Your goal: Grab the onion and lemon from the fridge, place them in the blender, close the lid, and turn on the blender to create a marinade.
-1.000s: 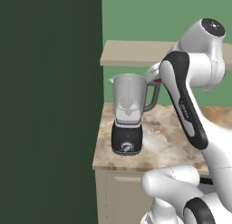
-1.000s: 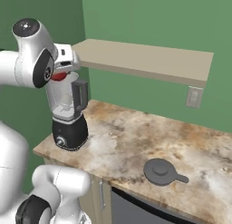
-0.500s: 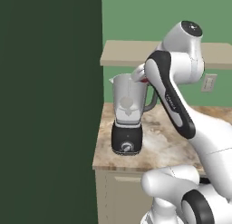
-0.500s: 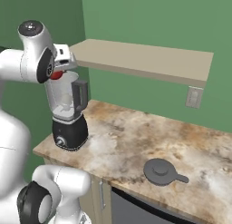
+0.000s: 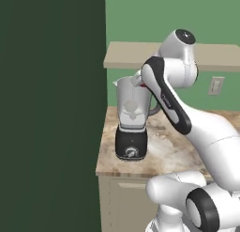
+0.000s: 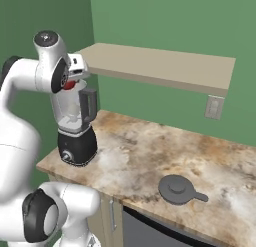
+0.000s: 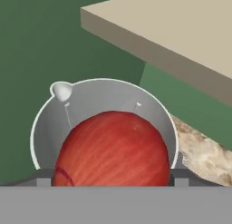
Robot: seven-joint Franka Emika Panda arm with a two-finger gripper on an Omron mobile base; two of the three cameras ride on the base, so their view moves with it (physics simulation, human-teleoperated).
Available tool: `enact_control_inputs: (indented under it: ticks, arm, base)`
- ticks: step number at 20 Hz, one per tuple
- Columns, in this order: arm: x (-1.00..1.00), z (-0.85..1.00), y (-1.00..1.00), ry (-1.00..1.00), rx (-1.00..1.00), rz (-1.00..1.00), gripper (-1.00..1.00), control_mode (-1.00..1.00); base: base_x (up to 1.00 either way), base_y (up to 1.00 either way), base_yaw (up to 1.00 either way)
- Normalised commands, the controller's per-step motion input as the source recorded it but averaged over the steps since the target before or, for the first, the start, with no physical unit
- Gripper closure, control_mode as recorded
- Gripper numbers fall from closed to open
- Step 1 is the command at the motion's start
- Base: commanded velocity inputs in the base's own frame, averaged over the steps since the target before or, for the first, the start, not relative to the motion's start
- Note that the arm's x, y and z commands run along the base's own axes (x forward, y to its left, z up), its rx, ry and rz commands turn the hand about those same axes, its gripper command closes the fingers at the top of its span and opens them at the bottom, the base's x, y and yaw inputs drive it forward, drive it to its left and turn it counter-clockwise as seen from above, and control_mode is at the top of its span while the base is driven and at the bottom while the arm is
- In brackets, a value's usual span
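Gripping the onion [image 7: 112, 149] between wide-spread fingers [image 7: 45, 178], the arm holds it just over the open mouth of the blender [image 7: 103, 123]; the lid [image 6: 176, 188] lies well off on the table [image 6: 150, 156].

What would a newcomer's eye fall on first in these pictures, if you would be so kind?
First, the glossy red onion, held in the gripper right above the open mouth of the blender, which stands at the near left corner of the marbled counter. Next, the dark round lid, lying flat on the counter well to the right of the blender, and the long beige shelf on the green wall above.
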Motion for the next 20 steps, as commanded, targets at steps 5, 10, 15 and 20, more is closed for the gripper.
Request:
enact_control_inputs:
  ticks: [5, 10, 15, 20]
  arm:
    - [0.39, -0.29, 0.00, 0.03, 0.00, 0.00, 1.00, -1.00]
    - [0.36, -0.35, 0.01, 0.05, 0.00, 0.00, 1.00, -1.00]
    - [0.38, -0.27, 0.01, 0.06, 0.00, 0.00, 1.00, -1.00]
    - [0.32, -0.20, 0.09, 0.08, 0.00, 0.00, 1.00, -1.00]
  base:
    - [0.00, 0.00, 0.00]
    - [0.00, 0.00, 0.00]
    - [0.00, 0.00, 0.00]
    - [0.00, 0.00, 0.00]
